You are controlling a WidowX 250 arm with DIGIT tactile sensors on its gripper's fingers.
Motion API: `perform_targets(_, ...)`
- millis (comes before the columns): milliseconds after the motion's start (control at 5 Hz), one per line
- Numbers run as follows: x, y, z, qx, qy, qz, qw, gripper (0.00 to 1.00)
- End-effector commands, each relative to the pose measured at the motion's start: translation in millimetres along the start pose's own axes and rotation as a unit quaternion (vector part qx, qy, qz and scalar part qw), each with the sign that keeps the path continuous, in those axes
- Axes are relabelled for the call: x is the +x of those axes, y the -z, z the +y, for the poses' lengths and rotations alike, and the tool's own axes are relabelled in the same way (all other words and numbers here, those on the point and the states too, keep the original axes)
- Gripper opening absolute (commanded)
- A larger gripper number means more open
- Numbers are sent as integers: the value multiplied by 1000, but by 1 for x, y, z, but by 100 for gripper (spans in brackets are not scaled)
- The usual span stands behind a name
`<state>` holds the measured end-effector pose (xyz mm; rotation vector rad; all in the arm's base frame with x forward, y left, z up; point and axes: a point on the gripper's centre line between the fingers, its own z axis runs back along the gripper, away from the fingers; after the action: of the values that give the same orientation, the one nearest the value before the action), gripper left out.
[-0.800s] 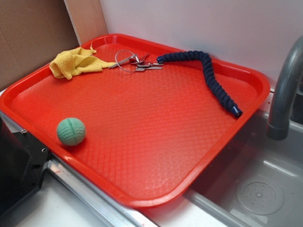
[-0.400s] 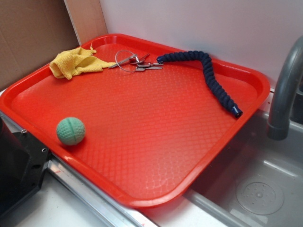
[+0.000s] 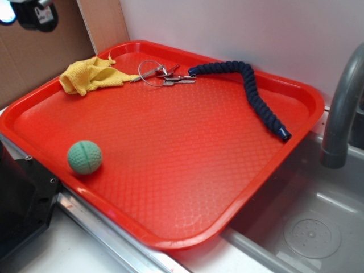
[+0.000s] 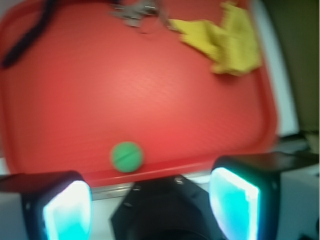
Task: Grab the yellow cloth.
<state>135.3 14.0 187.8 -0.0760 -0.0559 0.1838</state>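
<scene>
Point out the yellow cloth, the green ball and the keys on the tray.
yellow cloth (image 3: 91,75), exterior view, middle of the bunched fabric.
green ball (image 3: 85,157), exterior view, centre of the ball.
keys (image 3: 170,78), exterior view, on the key blades beside the ring.

Above cloth (image 3: 91,74): open, nothing over it.
Right of cloth: keys (image 3: 162,75) touching its corner.
Behind cloth: tray (image 3: 170,239) rim, then cardboard wall (image 3: 34,57).
Tray middle: bare.
Ball (image 3: 85,157): well apart, near front rim.
Rope (image 3: 256,94): far side.

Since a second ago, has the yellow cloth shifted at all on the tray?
No. The yellow cloth lies in the same far corner of the red tray, its pointed tip still reaching toward the keys.
</scene>
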Motion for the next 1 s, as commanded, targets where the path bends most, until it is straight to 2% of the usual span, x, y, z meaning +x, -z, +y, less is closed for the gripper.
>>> perform_targets(0, 4, -3, 0, 0, 1, -5, 1000, 100)
perform_targets(200, 4, -3, 0, 0, 1, -5, 1000, 100)
perform_targets(400, 60, 28, 38, 18, -122, -23, 992, 100)
perform_targets(600, 90, 61, 65, 40, -243, -36, 969, 100)
perform_targets(800, 100, 80, 92, 68, -358, -79, 928, 100)
